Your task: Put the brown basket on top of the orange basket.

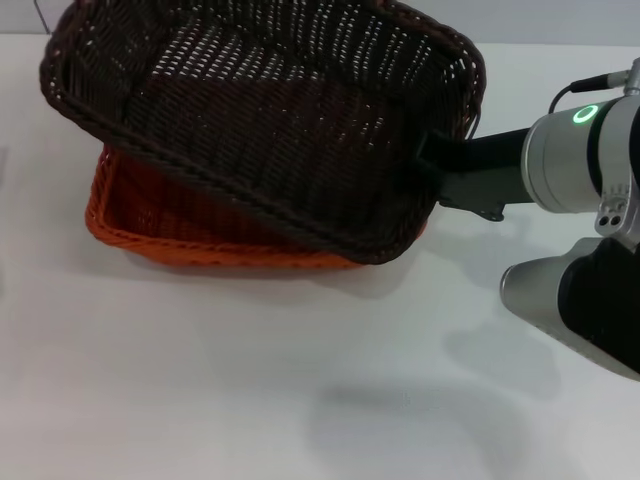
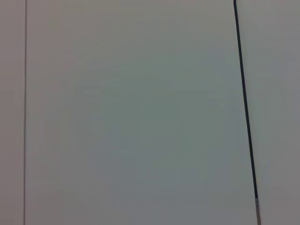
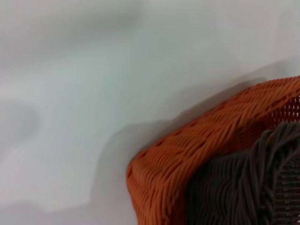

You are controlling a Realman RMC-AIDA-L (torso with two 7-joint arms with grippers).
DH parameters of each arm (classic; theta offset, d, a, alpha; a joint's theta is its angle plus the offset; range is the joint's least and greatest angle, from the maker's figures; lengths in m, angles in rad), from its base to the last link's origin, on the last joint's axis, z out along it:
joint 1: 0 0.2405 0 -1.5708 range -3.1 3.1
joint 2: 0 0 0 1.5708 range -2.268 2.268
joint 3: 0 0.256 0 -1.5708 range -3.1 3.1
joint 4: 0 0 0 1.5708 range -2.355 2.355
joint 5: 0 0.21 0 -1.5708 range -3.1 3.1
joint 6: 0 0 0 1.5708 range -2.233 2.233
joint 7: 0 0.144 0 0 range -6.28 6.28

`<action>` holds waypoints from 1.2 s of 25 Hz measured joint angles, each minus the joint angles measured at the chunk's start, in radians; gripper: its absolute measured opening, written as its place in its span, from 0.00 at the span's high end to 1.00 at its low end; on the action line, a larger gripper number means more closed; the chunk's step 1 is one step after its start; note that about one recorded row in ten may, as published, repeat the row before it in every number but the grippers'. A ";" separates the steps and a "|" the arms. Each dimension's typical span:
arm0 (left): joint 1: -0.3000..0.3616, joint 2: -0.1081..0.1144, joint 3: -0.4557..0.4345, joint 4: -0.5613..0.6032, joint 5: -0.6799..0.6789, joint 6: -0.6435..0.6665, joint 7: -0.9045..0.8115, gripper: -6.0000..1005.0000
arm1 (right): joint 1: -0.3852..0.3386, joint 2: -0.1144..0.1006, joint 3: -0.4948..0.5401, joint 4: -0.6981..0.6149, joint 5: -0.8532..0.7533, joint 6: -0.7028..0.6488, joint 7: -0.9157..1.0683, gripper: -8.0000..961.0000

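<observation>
The brown basket (image 1: 270, 120) hangs tilted above the orange basket (image 1: 150, 220), with its near right corner low and its far left side raised. It covers most of the orange basket, of which only the near left part shows. My right gripper (image 1: 437, 165) is shut on the brown basket's right rim, and the arm reaches in from the right. In the right wrist view, a corner of the orange basket (image 3: 183, 159) shows with the brown basket's rim (image 3: 253, 187) lying against its inside. The left gripper is out of view.
The white table (image 1: 300, 390) stretches in front of the baskets. My right arm's silver and black links (image 1: 580, 230) stand at the right edge. The left wrist view shows only a white surface crossed by a thin dark line (image 2: 246, 117).
</observation>
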 joint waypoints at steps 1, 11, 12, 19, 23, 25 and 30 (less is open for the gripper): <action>-0.001 0.000 0.001 0.000 0.000 -0.001 0.000 0.16 | 0.001 -0.001 0.000 0.001 0.000 0.001 0.005 0.79; -0.003 -0.002 0.008 -0.003 0.000 -0.032 0.000 0.16 | -0.020 -0.051 -0.045 -0.006 -0.019 0.080 0.245 0.77; -0.005 -0.002 0.008 -0.003 0.000 -0.036 -0.001 0.16 | -0.031 -0.054 -0.049 -0.016 -0.019 0.081 0.247 0.77; -0.007 -0.002 0.010 -0.003 0.003 -0.053 -0.001 0.16 | -0.152 -0.049 -0.053 -0.162 0.001 0.017 0.262 0.62; -0.007 -0.001 0.011 -0.003 0.007 -0.056 -0.001 0.16 | -0.215 -0.025 -0.064 -0.223 0.011 -0.017 0.259 0.40; -0.007 0.001 0.011 -0.003 0.008 -0.060 -0.001 0.16 | -0.231 -0.016 -0.082 -0.229 0.011 -0.019 0.257 0.32; -0.001 0.005 0.011 -0.003 0.009 -0.062 0.003 0.16 | -0.245 0.010 -0.146 -0.230 0.040 -0.015 0.254 0.25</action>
